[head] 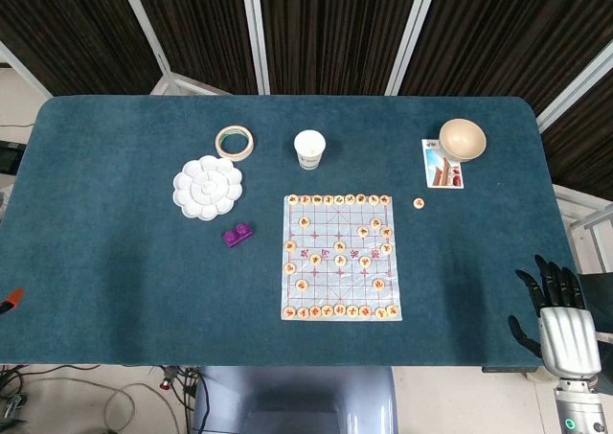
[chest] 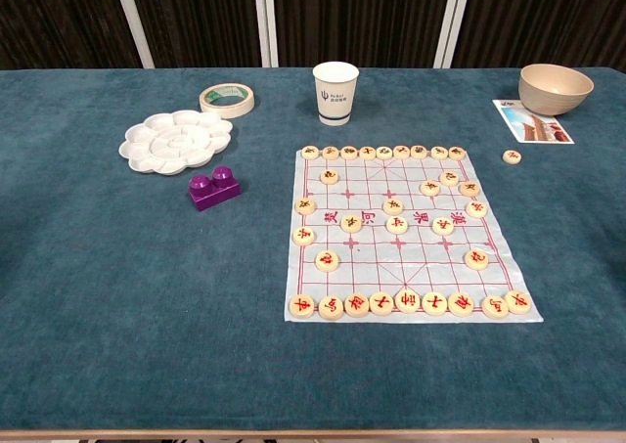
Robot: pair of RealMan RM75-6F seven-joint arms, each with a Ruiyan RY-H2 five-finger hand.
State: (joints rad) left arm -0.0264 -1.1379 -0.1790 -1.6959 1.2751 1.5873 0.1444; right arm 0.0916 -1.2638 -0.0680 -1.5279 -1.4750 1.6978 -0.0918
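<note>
right hand (head: 565,327): empty, fingers spread, at the table's (head: 115,262) near right corner. left hand: out of view. nearest item: lone chess piece (head: 419,203), off the chess board's (head: 340,257) right edge, well apart, forward and leftward of the hand, near the postcard (head: 442,163).

Lone chess piece (chest: 512,156) beside board (chest: 406,233)

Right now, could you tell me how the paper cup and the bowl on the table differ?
The paper cup is white, tall and narrow with a printed mark; the bowl is beige, low, wide and plain. The paper cup stands just behind the chess sheet; the bowl sits at the far right, behind a card. Both stand upright.
</note>
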